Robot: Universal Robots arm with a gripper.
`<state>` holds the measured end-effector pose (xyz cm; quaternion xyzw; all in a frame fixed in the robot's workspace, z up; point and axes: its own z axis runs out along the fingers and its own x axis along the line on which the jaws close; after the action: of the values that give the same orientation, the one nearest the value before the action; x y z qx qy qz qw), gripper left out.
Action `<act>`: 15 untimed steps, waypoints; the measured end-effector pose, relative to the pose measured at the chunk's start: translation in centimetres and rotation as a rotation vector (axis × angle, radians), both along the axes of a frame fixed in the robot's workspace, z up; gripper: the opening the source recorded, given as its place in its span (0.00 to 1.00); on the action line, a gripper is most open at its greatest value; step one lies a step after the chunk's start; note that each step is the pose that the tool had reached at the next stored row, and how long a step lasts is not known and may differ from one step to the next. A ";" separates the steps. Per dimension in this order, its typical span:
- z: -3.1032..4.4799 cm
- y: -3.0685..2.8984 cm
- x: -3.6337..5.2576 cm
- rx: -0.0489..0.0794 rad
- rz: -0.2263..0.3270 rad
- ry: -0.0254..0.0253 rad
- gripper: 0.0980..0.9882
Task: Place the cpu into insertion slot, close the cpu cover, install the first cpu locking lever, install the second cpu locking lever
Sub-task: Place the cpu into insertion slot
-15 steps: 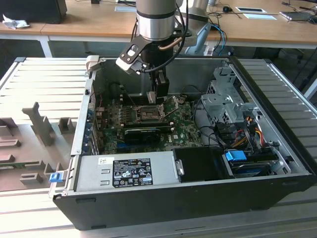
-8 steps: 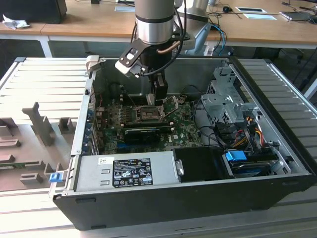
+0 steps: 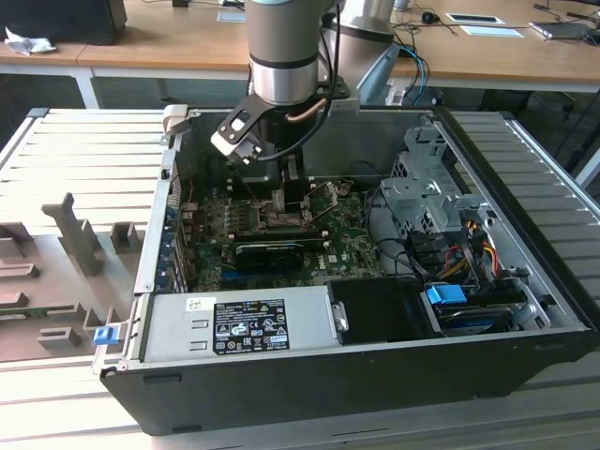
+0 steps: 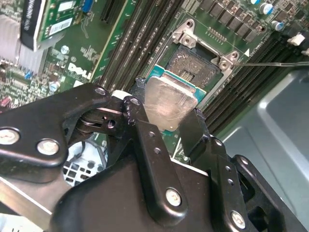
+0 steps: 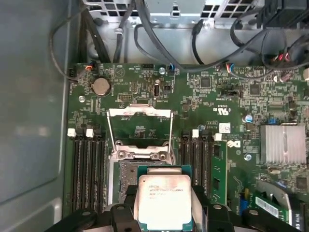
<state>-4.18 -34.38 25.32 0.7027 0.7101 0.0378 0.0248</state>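
My gripper (image 4: 166,110) is shut on the cpu (image 4: 169,102), a flat square chip with a pale silver top, held by two opposite edges between the black fingers (image 4: 139,99). The cpu (image 5: 164,199) hangs tilted just above the insertion slot (image 4: 199,67), whose dark contact field partly shows beyond it. In the first wrist view the insertion slot (image 5: 126,171) lies right past the chip. The cpu cover (image 5: 140,113) stands raised open at the socket's far side. In the exterior view the gripper (image 3: 286,202) is low inside the computer case, over the green motherboard (image 3: 352,248).
Black memory slots (image 5: 87,169) flank the socket on both sides. A finned heat sink (image 5: 282,143) and a thin wire lever (image 4: 270,64) lie nearby. Loose cables (image 5: 145,38), a drive cage (image 3: 427,192) and a power supply (image 3: 248,323) crowd the case walls.
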 end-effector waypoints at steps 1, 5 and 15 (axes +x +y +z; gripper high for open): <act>-0.38 0.03 -0.06 0.000 -0.004 0.0000 0.48; -1.39 0.23 -0.21 0.000 -0.005 -0.0001 0.48; -2.97 1.32 -0.41 0.008 -0.005 -0.0001 0.48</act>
<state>-4.59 -33.06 22.35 0.7045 0.7082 0.0406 0.0222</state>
